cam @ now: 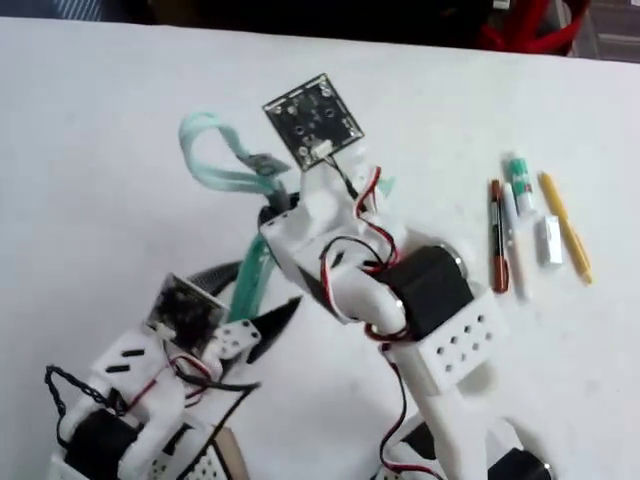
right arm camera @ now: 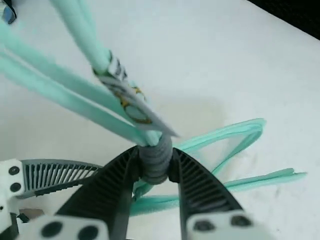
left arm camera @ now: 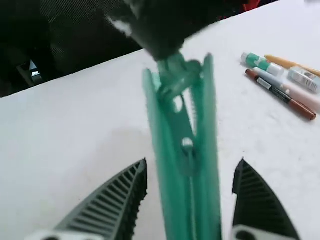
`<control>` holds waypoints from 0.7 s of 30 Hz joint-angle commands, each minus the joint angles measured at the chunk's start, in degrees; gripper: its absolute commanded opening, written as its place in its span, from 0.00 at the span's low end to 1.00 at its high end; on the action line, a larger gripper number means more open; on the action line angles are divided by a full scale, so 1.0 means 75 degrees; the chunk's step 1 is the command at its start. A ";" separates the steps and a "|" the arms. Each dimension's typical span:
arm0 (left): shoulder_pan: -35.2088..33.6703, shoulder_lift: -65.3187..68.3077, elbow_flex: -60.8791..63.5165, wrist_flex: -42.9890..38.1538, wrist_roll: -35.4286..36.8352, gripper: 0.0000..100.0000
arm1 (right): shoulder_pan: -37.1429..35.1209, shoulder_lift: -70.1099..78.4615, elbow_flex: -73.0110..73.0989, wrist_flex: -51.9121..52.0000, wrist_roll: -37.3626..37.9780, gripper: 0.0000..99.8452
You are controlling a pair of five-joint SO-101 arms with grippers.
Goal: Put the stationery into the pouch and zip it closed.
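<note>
White bench [cam: 100, 120]; one pouch [left arm camera: 202, 150], five stationery pieces [cam: 497, 240].
Pouch is clamped in right gripper [right arm camera: 156, 152]; left gripper [left arm camera: 192, 165] jaws are held apart.

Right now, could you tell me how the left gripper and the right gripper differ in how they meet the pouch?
The left gripper is open, its jaws standing either side of the green pouch; the right gripper is shut on a grey piece at the pouch's end. The left gripper is along the pouch's body; the right gripper is by the strap. Both are at the pouch, apart from the pens.
</note>
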 commanded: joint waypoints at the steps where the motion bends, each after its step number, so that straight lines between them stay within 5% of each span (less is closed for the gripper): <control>1: 0.0018 -0.0006 -0.0821 -0.0188 0.0141 0.28 | -0.0651 -0.0229 -0.0082 -0.0100 0.0188 0.02; 5: 0.0217 -0.0006 -0.0586 -0.0234 0.0176 0.26 | -0.0967 -0.0229 -0.0199 -0.0158 0.0211 0.02; 11: 0.0217 -0.0053 -0.0246 -0.0223 0.0129 0.08 | -0.0404 -0.0205 -0.1383 0.0064 0.0211 0.02; 17: 0.0229 -0.0053 -0.0059 -0.0422 0.0129 0.11 | -0.0381 -0.0158 -0.2075 0.0428 0.0199 0.02; 21: 0.0229 -0.0053 0.0410 -0.0914 0.0117 0.01 | -0.0428 -0.0229 -0.2180 0.0346 0.0199 0.02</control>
